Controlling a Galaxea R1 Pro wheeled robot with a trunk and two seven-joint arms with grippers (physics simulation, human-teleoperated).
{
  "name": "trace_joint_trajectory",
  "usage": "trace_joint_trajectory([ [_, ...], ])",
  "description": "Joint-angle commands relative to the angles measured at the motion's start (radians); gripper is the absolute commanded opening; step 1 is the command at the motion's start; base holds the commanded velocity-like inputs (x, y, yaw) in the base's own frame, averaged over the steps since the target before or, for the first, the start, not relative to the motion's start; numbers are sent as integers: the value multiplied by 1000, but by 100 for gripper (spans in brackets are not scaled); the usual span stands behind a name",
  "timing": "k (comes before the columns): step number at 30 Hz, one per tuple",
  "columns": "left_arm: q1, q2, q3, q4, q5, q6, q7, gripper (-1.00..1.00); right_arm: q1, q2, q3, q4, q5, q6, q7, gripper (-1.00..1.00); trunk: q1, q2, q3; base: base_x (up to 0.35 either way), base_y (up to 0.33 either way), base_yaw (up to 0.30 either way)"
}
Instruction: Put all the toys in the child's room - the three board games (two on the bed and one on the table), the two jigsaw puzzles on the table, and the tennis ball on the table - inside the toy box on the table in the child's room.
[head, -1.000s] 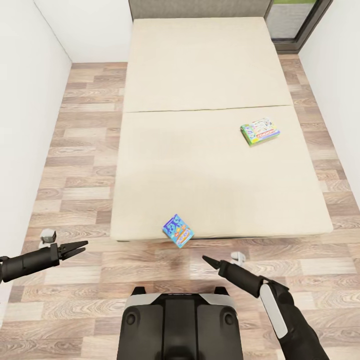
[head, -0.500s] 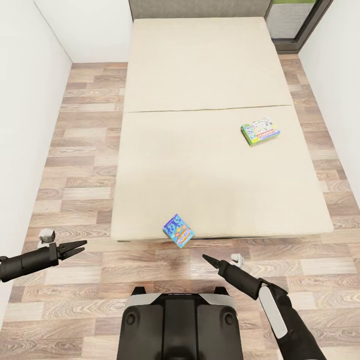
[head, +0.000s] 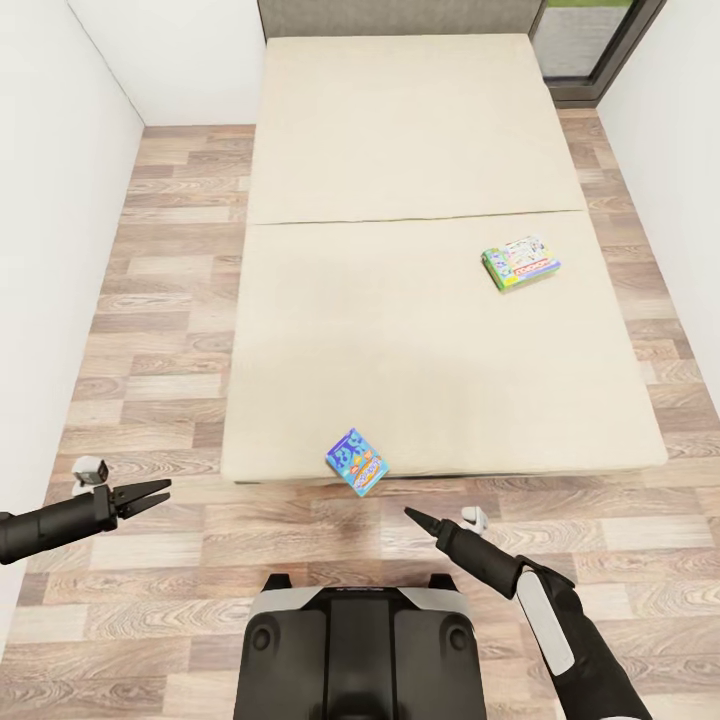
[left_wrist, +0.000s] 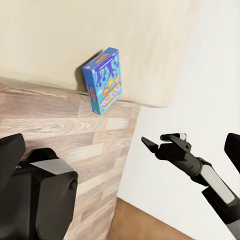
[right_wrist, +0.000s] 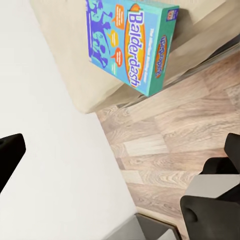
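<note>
A blue board game (head: 356, 462) lettered "Balderdash" lies on the near edge of the beige bed (head: 400, 330), one corner hanging over the floor. It also shows close up in the wrist views (left_wrist: 104, 80) (right_wrist: 131, 42). A green-white-red board game (head: 520, 263) lies flat on the bed's right side. My left gripper (head: 150, 493) hovers open over the floor, left of the blue box. My right gripper (head: 412, 517) points at the box from just below and to its right, and its fingers (right_wrist: 10, 155) stand wide apart with nothing between them.
White walls (head: 50, 200) close in on both sides of the bed. A grey headboard (head: 400, 15) and a grey-framed window (head: 590, 40) stand at the far end. Wood-plank floor (head: 160, 300) runs along the bed's left side and foot. My base (head: 355, 640) is just short of the bed.
My left arm has drawn back slightly to the left. The right arm and both board games have stayed where they were.
</note>
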Motion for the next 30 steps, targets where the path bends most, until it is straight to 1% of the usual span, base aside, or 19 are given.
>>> trace_joint_trajectory([
  [1, 0, 0, 0, 0, 2, 10, -3, 100, 0, 1, -2, 0, -4, 7, 3, 100, 4, -9, -4, 0, 0, 0],
  [9, 0, 1, 0, -1, 4, 13, -8, 100, 0, 1, -2, 0, -5, 4, 9, 100, 35, -65, -29, 0, 0, 0],
  [13, 0, 1, 0, -6, 4, 16, -11, 100, 0, 1, -2, 0, -5, -10, 10, 100, 50, -93, -42, 0, 0, 0],
  [16, 1, 2, 0, -19, 4, 17, -30, 100, 0, 1, -2, 0, -5, -19, 10, 100, 62, -114, -51, 0, 0, 0],
  [20, 2, 2, -1, -34, -3, 17, -91, 100, 0, 1, -2, -1, -5, -27, 11, 100, 77, -142, -64, 0, 0, 0],
  [23, 3, 2, -1, -36, -6, 17, -107, 100, 0, 1, -1, -1, -5, -28, 12, 100, 89, -163, -73, 0, 0, 0],
  [28, 3, 2, -1, -37, -8, 17, -116, 100, 0, 2, -1, -2, -6, -29, 9, 100, 108, -198, -89, 0, 0, 0],
  [30, 3, 2, 0, -37, -8, 17, -118, 100, -2, 7, -1, 2, -7, -29, 4, 100, 116, -212, -95, 0, 0, 0],
])
